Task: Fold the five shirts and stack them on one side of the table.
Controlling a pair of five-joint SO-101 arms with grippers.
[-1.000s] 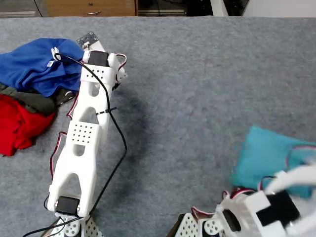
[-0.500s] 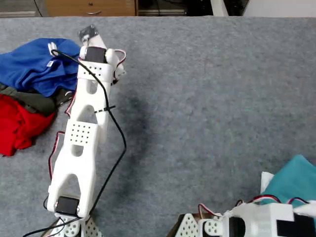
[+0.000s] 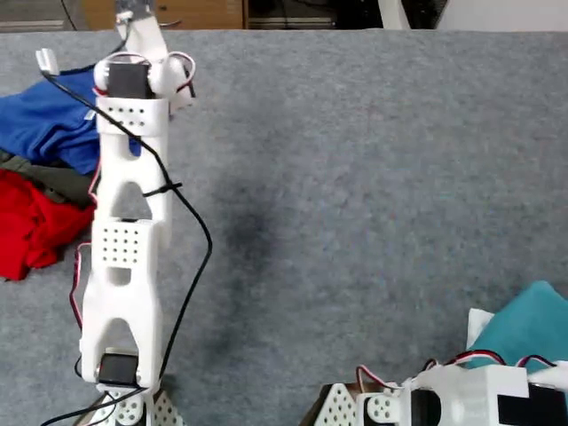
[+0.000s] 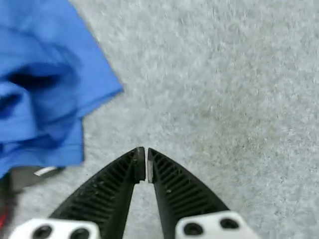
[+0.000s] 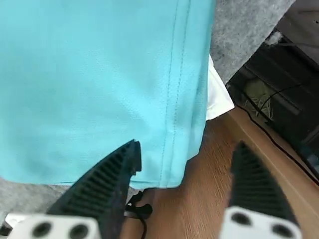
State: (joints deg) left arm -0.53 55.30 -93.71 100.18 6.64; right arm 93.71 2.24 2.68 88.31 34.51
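Two poses: your left gripper (image 4: 143, 162) hung pinched together, empty, just beside the blue shirt (image 4: 45, 84); your right gripper (image 5: 187, 147) gaped wide over the teal shirt (image 5: 89, 74), well apart from the blue.

Overhead, close wrist views, blue shirt (image 3: 44, 124) shared

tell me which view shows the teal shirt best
The right wrist view: the teal shirt spreads across it, with the stitched hem plain to see. The high view catches a corner of it at lower right. The left wrist view faces the blue shirt.
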